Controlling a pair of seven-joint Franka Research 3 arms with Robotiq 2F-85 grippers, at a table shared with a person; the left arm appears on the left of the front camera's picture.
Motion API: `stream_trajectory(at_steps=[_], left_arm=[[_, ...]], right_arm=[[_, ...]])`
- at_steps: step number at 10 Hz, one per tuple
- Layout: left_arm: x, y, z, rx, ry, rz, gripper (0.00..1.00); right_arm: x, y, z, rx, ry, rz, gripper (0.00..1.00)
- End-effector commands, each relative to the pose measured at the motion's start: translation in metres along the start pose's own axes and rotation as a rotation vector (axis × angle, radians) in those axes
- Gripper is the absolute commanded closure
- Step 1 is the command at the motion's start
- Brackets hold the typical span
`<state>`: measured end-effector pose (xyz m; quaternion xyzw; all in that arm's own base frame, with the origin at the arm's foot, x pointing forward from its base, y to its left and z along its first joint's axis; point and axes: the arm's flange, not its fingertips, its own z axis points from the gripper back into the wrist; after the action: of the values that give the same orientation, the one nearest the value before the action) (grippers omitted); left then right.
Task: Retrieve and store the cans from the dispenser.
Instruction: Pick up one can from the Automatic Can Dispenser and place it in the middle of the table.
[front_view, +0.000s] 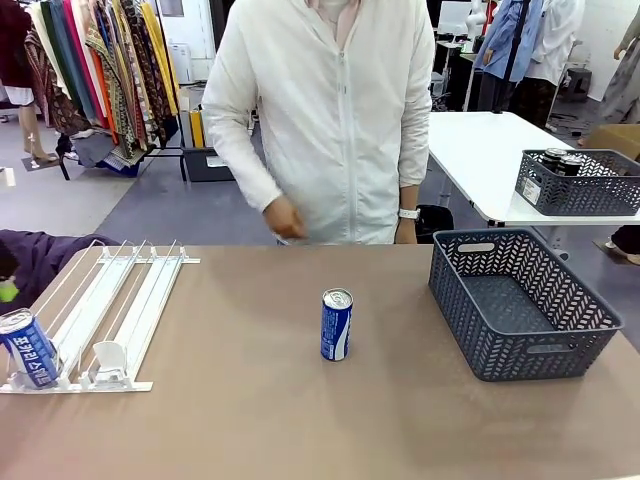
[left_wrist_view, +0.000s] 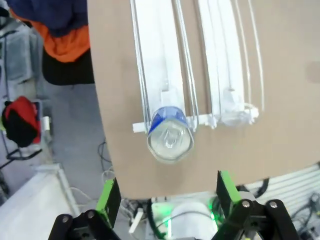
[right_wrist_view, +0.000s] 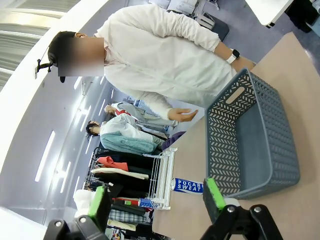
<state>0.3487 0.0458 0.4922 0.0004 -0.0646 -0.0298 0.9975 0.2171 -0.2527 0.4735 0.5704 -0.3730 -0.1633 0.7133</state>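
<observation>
You see left fingers (left_wrist_view: 108, 200) spread wide above blue can (left_wrist_view: 170, 141) in dispenser (left_wrist_view: 161, 60) | right fingers (right_wrist_view: 212, 193) wide, empty

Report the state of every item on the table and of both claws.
dispenser can: upright at its lane's near end
middle can: upright, free on the table
dispenser: one can loaded, other lanes empty
basket: upright, empty
left claw: open, holding nothing
right claw: open, holding nothing
</observation>
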Motion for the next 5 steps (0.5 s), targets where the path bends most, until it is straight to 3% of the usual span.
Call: stream_trajectory(at_steps=[1,3,5], left_arm=[[0.014,-0.004,-0.030,-0.046,-0.028,0.096,0.00],[0.016,-0.010,-0.047,-0.033,-0.054,0.149,0.00],[0.017,-0.013,-0.060,-0.015,-0.010,0.132,0.00]], right_arm=[[0.002,0.002,-0.001,0.027,-0.019,0.005,0.00],[0.002,0.002,-0.001,0.027,-0.019,0.005,0.00],[0.002,0.002,-0.001,0.027,-0.019,0.005,0.00]])
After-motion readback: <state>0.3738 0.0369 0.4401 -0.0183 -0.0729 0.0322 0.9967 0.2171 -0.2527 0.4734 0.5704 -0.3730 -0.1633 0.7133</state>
